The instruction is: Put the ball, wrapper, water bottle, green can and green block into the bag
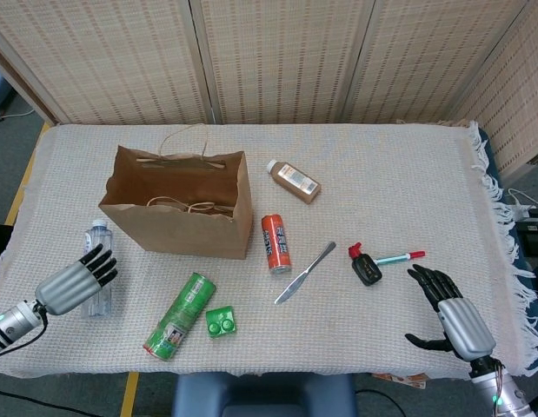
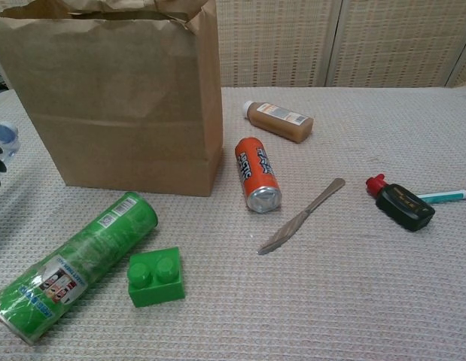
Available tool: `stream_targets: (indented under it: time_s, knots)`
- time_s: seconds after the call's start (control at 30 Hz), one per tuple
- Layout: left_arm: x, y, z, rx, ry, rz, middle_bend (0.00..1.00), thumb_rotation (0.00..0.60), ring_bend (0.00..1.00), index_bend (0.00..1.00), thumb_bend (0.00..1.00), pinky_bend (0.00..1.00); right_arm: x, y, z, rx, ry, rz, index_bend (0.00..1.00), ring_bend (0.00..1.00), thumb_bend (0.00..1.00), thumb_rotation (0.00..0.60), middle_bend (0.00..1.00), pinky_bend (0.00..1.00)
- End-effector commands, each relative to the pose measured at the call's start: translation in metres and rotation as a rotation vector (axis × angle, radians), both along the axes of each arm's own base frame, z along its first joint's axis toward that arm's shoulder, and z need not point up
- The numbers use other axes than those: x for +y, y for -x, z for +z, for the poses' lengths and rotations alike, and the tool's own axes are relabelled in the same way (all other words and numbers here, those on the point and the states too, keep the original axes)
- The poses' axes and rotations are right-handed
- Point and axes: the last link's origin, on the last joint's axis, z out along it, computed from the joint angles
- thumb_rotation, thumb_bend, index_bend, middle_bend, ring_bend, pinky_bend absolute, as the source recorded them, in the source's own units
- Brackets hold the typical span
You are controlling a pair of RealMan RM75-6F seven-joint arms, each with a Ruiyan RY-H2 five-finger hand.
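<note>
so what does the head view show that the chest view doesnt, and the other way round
Only the head view shows the right hand, open and empty near the table's front edge, the whole left hand gripping the water bottle, and the inside of the bag. The chest view adds nothing new, just close detail of the green can label and the green block; of the left hand it catches only fingertips at its left edge. Both share the bag, green can, green block, orange can, brown bottle, knife, black bottle and pen.
</note>
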Motion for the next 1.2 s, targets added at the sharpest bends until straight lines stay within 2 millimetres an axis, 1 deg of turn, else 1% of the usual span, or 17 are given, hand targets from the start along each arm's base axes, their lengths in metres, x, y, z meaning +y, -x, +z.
stream_targets:
  time_s: [0.03,0.17,0.2,0.27,0.3,0.37,0.4,0.5,0.53,0.63,0.7,0.87,0.93,1.03,1.2]
  knots:
    - [0.018,-0.014,0.013,-0.389,-0.277,0.131,0.73,0.6,0.69,0.68,0.67,0.76,0.0,0.0,0.0,0.001,0.002,0.001,0.0,0.0,0.02,0.6,0.0,0.0]
    - [0.043,-0.039,0.026,-0.73,-0.484,0.168,0.73,0.6,0.69,0.68,0.67,0.76,0.0,0.0,0.0,0.0,0.005,0.002,0.0,0.0,0.02,0.6,0.0,0.0]
    - [0.05,-0.049,0.029,-0.877,-0.534,0.2,0.73,0.6,0.69,0.68,0.67,0.76,0.0,0.0,0.0,0.0,0.005,0.003,0.0,0.0,0.02,0.6,0.0,0.0]
    - [0.06,-0.065,0.033,-1.109,-0.584,0.246,0.73,0.6,0.69,0.68,0.67,0.75,0.0,0.0,0.0,-0.001,0.006,0.004,0.0,0.0,0.02,0.6,0.0,0.0]
    - [0.066,-0.078,0.034,-1.258,-0.59,0.279,0.73,0.6,0.69,0.68,0.67,0.75,0.0,0.0,0.001,-0.001,0.005,0.004,0.0,0.0,0.02,0.6,0.0,0.0]
    - [0.07,-0.098,0.037,-1.454,-0.566,0.329,0.73,0.6,0.69,0.67,0.67,0.75,0.0,0.0,0.001,-0.005,0.005,0.004,0.0,0.0,0.02,0.6,0.0,0.0]
    - [0.072,-0.112,0.039,-1.562,-0.537,0.364,0.73,0.6,0.69,0.67,0.67,0.75,0.0,0.0,0.001,-0.006,0.004,0.004,0.0,0.0,0.02,0.6,0.0,0.0]
    - [0.073,-0.143,0.045,-1.747,-0.468,0.427,0.73,0.6,0.69,0.67,0.67,0.75,0.0,0.0,0.001,-0.008,0.001,0.004,0.0,0.0,0.02,0.6,0.0,0.0]
    - [0.072,-0.156,0.047,-1.81,-0.431,0.453,0.73,0.6,0.69,0.67,0.67,0.75,0.0,0.0,0.001,-0.008,-0.001,0.004,0.0,0.0,0.02,0.6,0.0,0.0]
    - [0.069,-0.184,0.05,-1.894,-0.346,0.5,0.73,0.6,0.69,0.67,0.68,0.75,0.001,0.0,0.001,-0.01,-0.002,0.006,0.0,0.0,0.02,0.6,0.0,0.0]
    - [0.068,-0.2,0.051,-1.913,-0.299,0.507,0.73,0.6,0.69,0.67,0.68,0.75,0.001,0.0,0.001,-0.012,-0.002,0.006,0.0,0.0,0.02,0.6,0.0,0.0]
    - [0.064,-0.228,0.05,-1.953,-0.211,0.517,0.73,0.6,0.69,0.67,0.67,0.75,0.0,0.0,0.002,-0.016,-0.003,0.005,0.0,0.0,0.02,0.6,0.0,0.0]
    - [0.061,-0.236,0.049,-1.953,-0.185,0.516,0.73,0.6,0.69,0.67,0.67,0.75,0.001,0.0,0.002,-0.017,-0.005,0.005,0.0,0.0,0.02,0.6,0.0,0.0]
    - [0.054,-0.241,0.045,-1.93,-0.154,0.537,0.73,0.6,0.69,0.67,0.67,0.75,0.002,-0.001,0.002,-0.019,-0.009,0.008,0.0,0.0,0.02,0.6,0.0,0.0]
    - [0.046,-0.241,0.035,-1.822,-0.133,0.565,0.73,0.6,0.69,0.67,0.67,0.75,0.002,-0.001,0.002,-0.019,-0.014,0.005,0.0,0.0,0.02,0.6,0.0,0.0]
